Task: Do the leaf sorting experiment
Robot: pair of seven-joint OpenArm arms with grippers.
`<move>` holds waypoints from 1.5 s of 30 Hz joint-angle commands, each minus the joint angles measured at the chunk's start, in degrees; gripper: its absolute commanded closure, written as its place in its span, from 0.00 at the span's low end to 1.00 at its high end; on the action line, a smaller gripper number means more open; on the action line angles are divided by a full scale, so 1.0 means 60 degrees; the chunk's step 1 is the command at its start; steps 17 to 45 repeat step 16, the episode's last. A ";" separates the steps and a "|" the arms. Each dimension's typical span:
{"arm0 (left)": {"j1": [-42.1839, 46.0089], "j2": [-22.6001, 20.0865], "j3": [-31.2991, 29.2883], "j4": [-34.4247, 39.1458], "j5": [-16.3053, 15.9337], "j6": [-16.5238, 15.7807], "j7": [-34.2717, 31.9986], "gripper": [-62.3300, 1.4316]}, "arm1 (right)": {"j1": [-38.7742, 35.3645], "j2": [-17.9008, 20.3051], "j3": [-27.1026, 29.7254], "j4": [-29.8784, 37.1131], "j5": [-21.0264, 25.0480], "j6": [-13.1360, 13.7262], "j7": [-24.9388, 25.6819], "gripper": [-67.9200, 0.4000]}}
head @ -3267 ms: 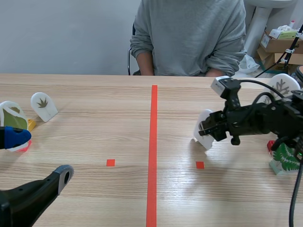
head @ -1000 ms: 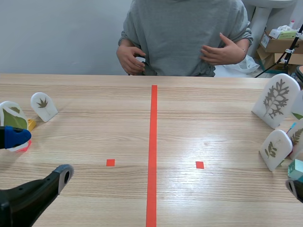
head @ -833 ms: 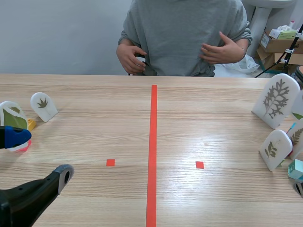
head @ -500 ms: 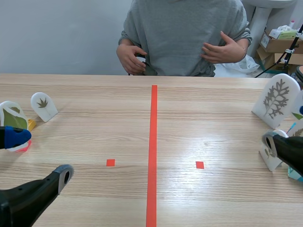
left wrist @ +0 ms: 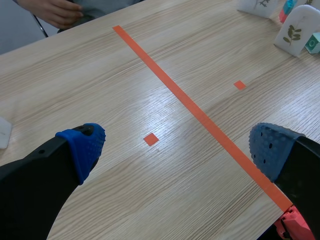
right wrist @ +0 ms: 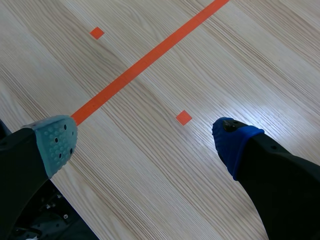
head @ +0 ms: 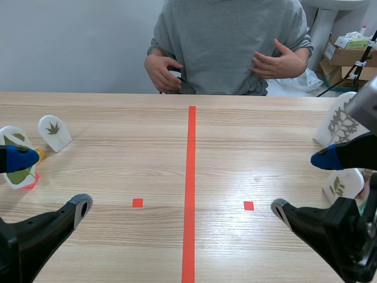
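On the left of the table stand a small white card with a dark leaf [head: 54, 131] and a card with a green leaf [head: 13, 147] on a red base, partly hidden by my left gripper's blue pad. My left gripper [head: 50, 184] hangs open near them with nothing between its fingers [left wrist: 82, 147]. On the right stand a tall card with a branching leaf [head: 337, 127] and a small leaf card [head: 341, 184]; both also show in the left wrist view [left wrist: 295, 32]. Low at the right, my right gripper [head: 303, 184] is open and holds nothing [right wrist: 144, 141].
A person sits across the table with one hand [head: 277, 62] at the chest and the other at the waist. A small yellow piece [head: 39, 154] lies beside the left cards and a teal block [left wrist: 313, 43] beside the right ones. Cardboard boxes [head: 347, 53] stand beyond the far right corner.
My right arm has come in from the lower right edge and now stands open in front of the right-hand cards. The left gripper has shifted slightly. The left-hand cards have not moved.
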 commanded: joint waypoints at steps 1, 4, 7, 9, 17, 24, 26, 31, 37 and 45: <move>0.0076 0.0051 -0.0044 0.0015 -0.0069 0.0018 -0.0138 0.01 | 0.0087 0.0102 0.0157 -0.0040 0.0073 0.0073 0.0106 0.19; 0.0076 0.0051 -0.0044 0.0015 -0.0073 0.0018 -0.0138 0.01 | 0.0087 0.0102 0.0157 -0.0040 0.0117 0.0073 0.0229 0.19; 0.0076 0.0051 -0.0044 0.0015 -0.0073 0.0018 -0.0138 0.01 | 0.0087 0.0102 0.0157 -0.0040 0.0113 0.0073 0.0284 0.19; 0.0076 0.0051 -0.0044 0.0015 -0.0073 0.0018 -0.0138 0.01 | 0.0087 0.0102 0.0157 -0.0040 0.0113 0.0073 0.0280 0.19; 0.0076 0.0051 -0.0044 0.0015 -0.0106 0.0018 -0.0142 0.01 | 0.0087 0.0102 0.0157 -0.0040 0.0117 0.0073 0.0280 0.19; 0.0076 0.0051 -0.0044 0.0015 -0.0106 0.0018 -0.0142 0.01 | 0.0087 0.0102 0.0157 -0.0040 0.0117 0.0073 0.0280 0.19; 0.0076 0.0051 -0.0044 0.0015 -0.0106 0.0018 -0.0142 0.01 | 0.0087 0.0102 0.0157 -0.0040 0.0117 0.0073 0.0280 0.19; 0.0076 0.0051 -0.0044 0.0015 -0.0106 0.0018 -0.0142 0.01 | 0.0087 0.0102 0.0157 -0.0040 0.0117 0.0073 0.0280 0.19; 0.0076 0.0051 -0.0044 0.0015 -0.0106 0.0018 -0.0142 0.01 | 0.0087 0.0102 0.0157 -0.0040 0.0117 0.0073 0.0280 0.19; 0.0076 0.0051 -0.0044 0.0015 -0.0106 0.0018 -0.0142 0.01 | 0.0087 0.0102 0.0157 -0.0040 0.0117 0.0073 0.0280 0.19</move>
